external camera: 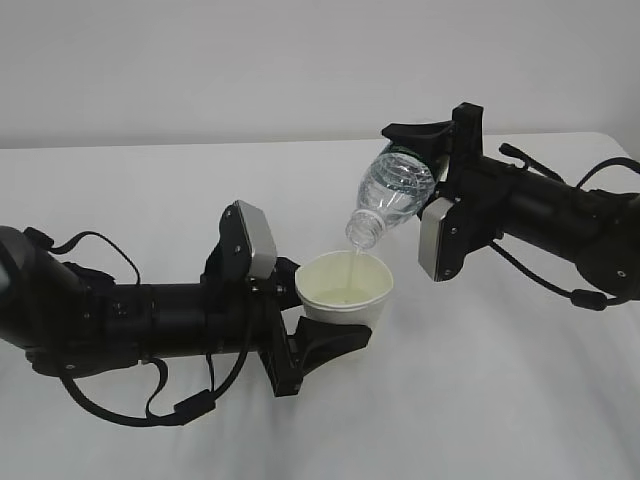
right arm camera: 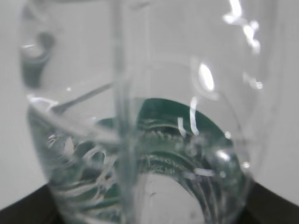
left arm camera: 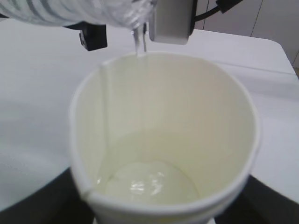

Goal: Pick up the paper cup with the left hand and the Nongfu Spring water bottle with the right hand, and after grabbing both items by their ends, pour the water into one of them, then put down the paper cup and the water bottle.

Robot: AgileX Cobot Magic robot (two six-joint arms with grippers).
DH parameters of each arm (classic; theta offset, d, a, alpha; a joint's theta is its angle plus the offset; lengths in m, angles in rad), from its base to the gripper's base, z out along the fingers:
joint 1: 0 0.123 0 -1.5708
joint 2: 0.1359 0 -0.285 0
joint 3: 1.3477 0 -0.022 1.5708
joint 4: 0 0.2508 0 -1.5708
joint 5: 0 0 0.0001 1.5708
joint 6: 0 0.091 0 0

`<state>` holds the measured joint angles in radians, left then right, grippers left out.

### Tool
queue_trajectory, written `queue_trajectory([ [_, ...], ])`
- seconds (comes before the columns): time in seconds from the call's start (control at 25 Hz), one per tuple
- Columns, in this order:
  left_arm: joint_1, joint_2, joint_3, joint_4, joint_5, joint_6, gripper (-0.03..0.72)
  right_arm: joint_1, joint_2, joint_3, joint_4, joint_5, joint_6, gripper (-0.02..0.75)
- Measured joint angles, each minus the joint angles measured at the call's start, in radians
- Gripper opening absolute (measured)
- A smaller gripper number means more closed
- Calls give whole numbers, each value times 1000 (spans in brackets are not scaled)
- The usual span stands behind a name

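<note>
The left gripper (external camera: 330,335) is clamped around the paper cup (external camera: 345,290), holding it upright just above the white tabletop (external camera: 500,400). The right gripper (external camera: 425,150) grips the water bottle (external camera: 392,195) by its base, tipped neck-down over the cup, and a thin stream of water (left arm camera: 139,44) runs in, pooling at the bottom.

tilted clear bottle (external camera: 392,190) pouring water (left arm camera: 140,44) into upright white cup (external camera: 345,288)
</note>
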<state>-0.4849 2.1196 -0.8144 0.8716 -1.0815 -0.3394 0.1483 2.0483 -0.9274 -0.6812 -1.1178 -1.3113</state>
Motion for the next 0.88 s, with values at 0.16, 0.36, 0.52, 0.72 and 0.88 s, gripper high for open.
queue_trajectory([
  [0.16, 0, 0, 0, 2, 0, 0, 484, 0, 0, 0, 0, 0, -11, 467],
  [0.36, 0, 0, 0, 4, 0, 0, 484, 0, 0, 0, 9, 0, -17, 466],
  [0.52, 0, 0, 0, 4, 0, 0, 484, 0, 0, 0, 17, 0, -17, 467],
  [0.72, 0, 0, 0, 4, 2, 0, 484, 0, 0, 0, 19, -2, -18, 466],
  [0.88, 0, 0, 0, 4, 2, 0, 484, 0, 0, 0, 19, -2, -18, 466],
])
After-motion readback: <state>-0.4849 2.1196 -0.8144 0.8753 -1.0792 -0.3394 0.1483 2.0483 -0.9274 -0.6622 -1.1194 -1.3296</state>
